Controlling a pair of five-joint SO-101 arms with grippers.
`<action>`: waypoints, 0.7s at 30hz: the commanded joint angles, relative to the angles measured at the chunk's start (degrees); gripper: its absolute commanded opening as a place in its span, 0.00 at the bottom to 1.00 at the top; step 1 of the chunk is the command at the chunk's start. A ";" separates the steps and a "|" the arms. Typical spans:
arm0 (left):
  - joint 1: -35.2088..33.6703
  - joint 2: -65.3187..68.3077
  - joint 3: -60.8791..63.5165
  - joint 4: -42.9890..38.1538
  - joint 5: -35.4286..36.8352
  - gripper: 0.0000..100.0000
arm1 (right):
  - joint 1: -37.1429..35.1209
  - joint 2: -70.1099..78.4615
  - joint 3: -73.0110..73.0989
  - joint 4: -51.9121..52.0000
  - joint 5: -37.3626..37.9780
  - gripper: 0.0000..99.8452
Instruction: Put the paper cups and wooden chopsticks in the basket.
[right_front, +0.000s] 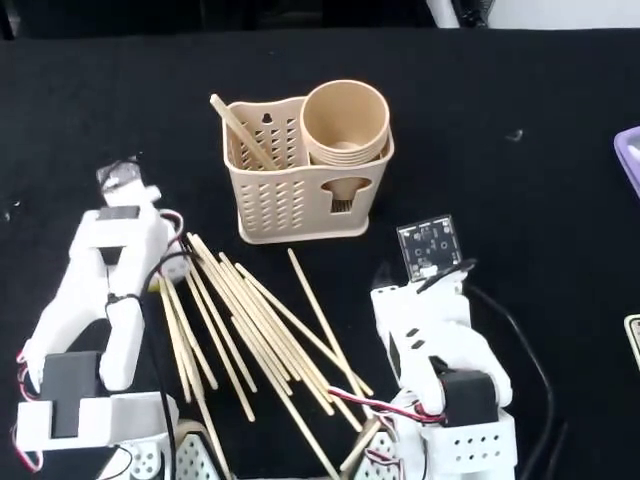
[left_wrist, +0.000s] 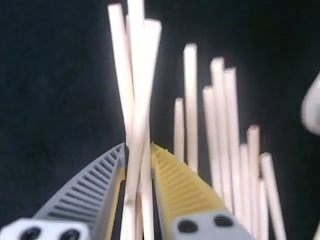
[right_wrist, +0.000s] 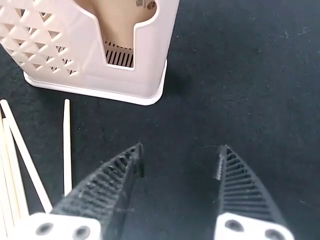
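Observation:
A beige slotted basket (right_front: 300, 200) (right_wrist: 100, 60) stands at the table's middle back. Stacked paper cups (right_front: 345, 120) sit in its right compartment, and a couple of wooden chopsticks (right_front: 243, 132) lean in its left one. Several more chopsticks (right_front: 250, 320) lie fanned on the black table in front. My left gripper (right_front: 168, 270) (left_wrist: 137, 150) is at the left end of that fan, its grey and yellow fingers (left_wrist: 180, 185) closed on a few chopsticks (left_wrist: 137, 100). My right gripper (right_front: 385, 278) (right_wrist: 180, 155) hangs open over bare table, short of the basket's front right corner.
A purple object (right_front: 630, 160) and a pale one (right_front: 633, 340) sit at the table's right edge. One lone chopstick (right_wrist: 66, 145) lies just beside the right gripper. Open black table stretches right of the basket.

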 joint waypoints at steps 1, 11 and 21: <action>-3.47 -0.53 -6.81 -0.88 0.79 0.03 | 0.88 -0.57 -0.22 -1.05 -0.09 0.24; -7.16 -0.97 -10.33 2.73 0.44 0.03 | 0.88 -0.57 -0.22 -1.05 -0.09 0.24; -6.11 -1.05 -21.67 4.84 0.35 0.03 | 0.88 -0.57 -0.22 -1.05 -0.09 0.24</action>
